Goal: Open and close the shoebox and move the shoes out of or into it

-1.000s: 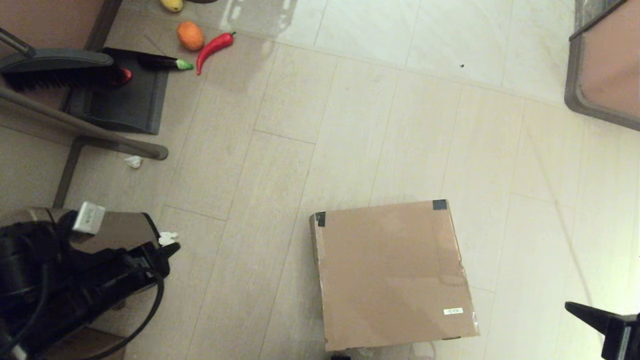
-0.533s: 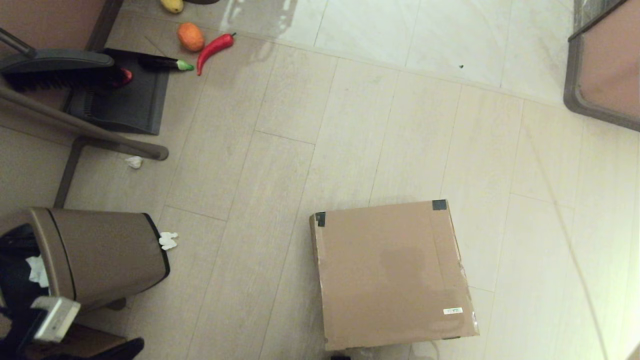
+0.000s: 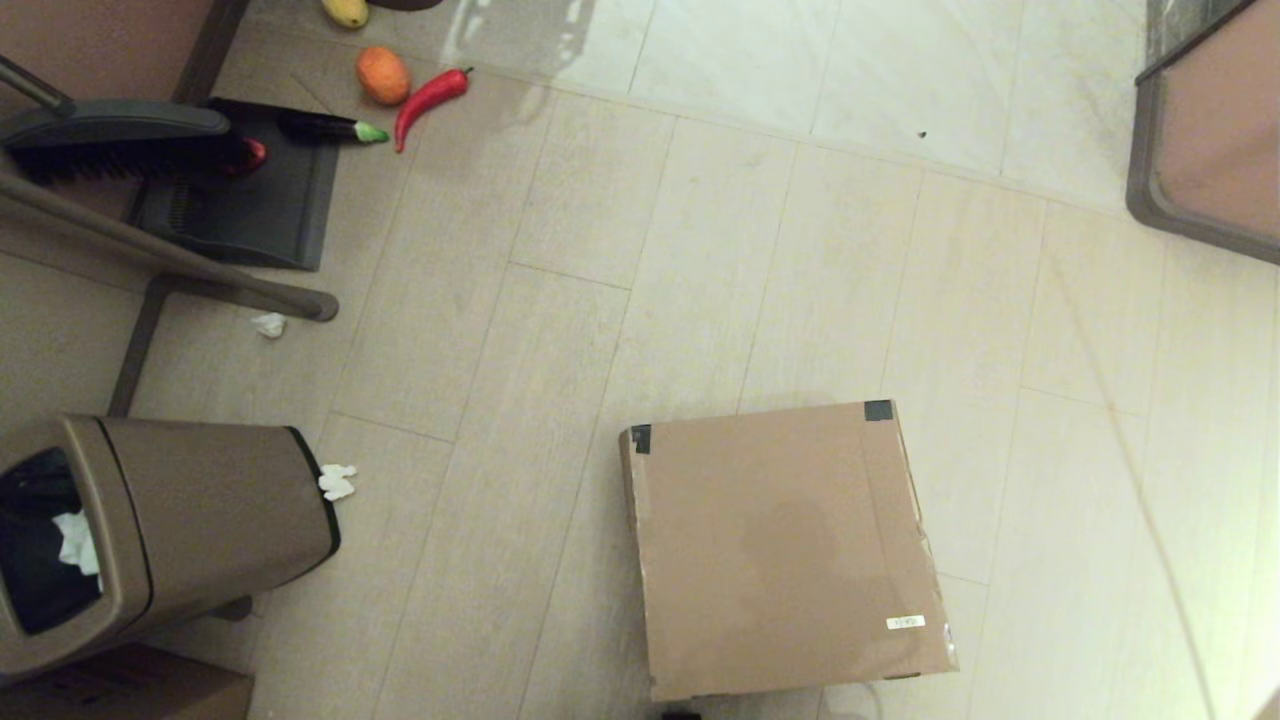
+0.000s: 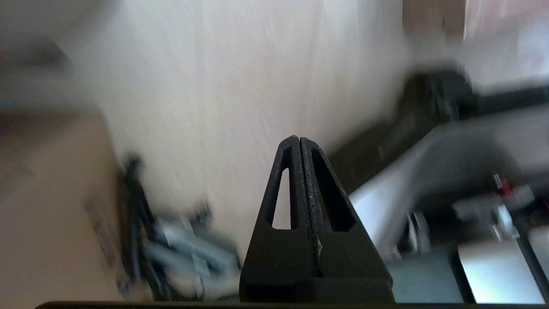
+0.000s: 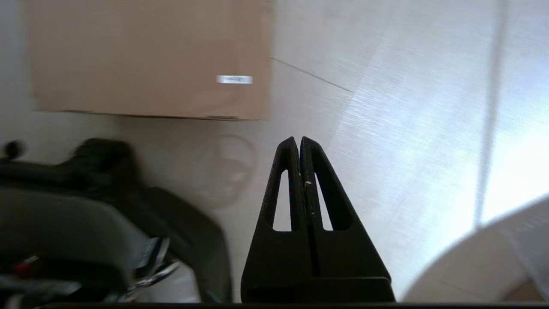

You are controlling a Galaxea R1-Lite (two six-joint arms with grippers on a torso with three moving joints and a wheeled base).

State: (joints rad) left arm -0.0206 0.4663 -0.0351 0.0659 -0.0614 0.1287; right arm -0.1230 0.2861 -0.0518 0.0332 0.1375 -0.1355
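Note:
The brown cardboard shoebox (image 3: 785, 545) lies on the floor with its lid down, black tape at its two far corners and a small white label near its front right corner. The right wrist view shows the shoebox (image 5: 146, 58) some way ahead of my right gripper (image 5: 299, 139), which is shut on nothing over bare floor. My left gripper (image 4: 298, 138) is also shut and empty, pointing at pale floor beside the robot's base. Neither arm appears in the head view. The teal slippers are out of view.
A tan trash bin (image 3: 160, 520) with a black liner stands at the left. A dustpan and brush (image 3: 180, 170), an orange (image 3: 382, 74), a red chilli (image 3: 430, 92) and paper scraps (image 3: 337, 481) lie at the far left. Furniture (image 3: 1205, 130) stands at the far right.
Both arms have drawn back out of the head view: the left arm moved up and away from in front of the trash bin, and the right gripper left the lower right corner. The shoebox has not moved.

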